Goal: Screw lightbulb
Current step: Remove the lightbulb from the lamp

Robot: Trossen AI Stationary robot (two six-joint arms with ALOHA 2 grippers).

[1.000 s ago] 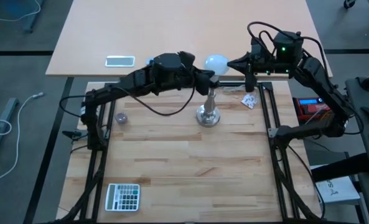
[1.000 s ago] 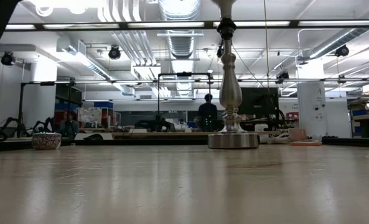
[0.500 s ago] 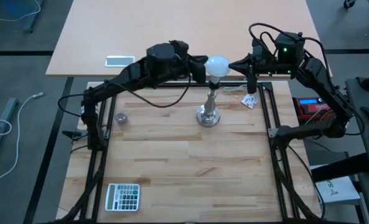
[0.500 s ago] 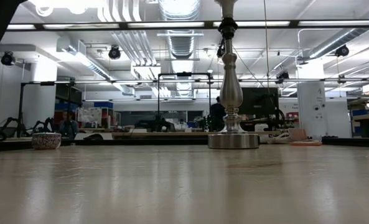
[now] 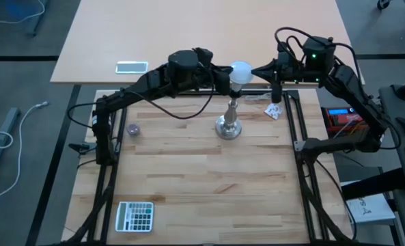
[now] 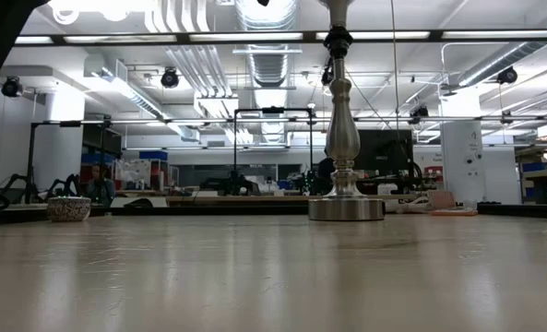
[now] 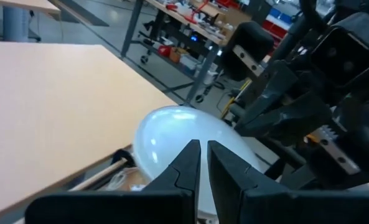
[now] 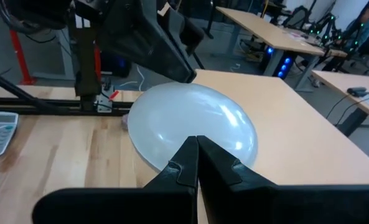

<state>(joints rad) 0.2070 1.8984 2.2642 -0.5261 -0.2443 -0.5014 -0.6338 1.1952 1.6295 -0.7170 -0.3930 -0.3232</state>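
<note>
While perched atop the silver stand [image 5: 229, 125] on the desk [image 5: 188, 178], lightbulb [image 5: 240, 70] flanked by left gripper [image 5: 224, 80], jaws nearly closed, and right gripper [image 5: 255, 70], jaws closed.

Both arms are matte black, jointed links with thin black cables looping off them; a green light glows behind the right arm's [image 5: 339, 72] jaws.

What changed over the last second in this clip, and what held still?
The left gripper shifted slightly beside the lightbulb and now sits against its left side, fingers nearly shut. The right gripper stayed shut at the bulb's right side. The bulb shifted slightly right; stand base, calculator and phone did not move.
</note>
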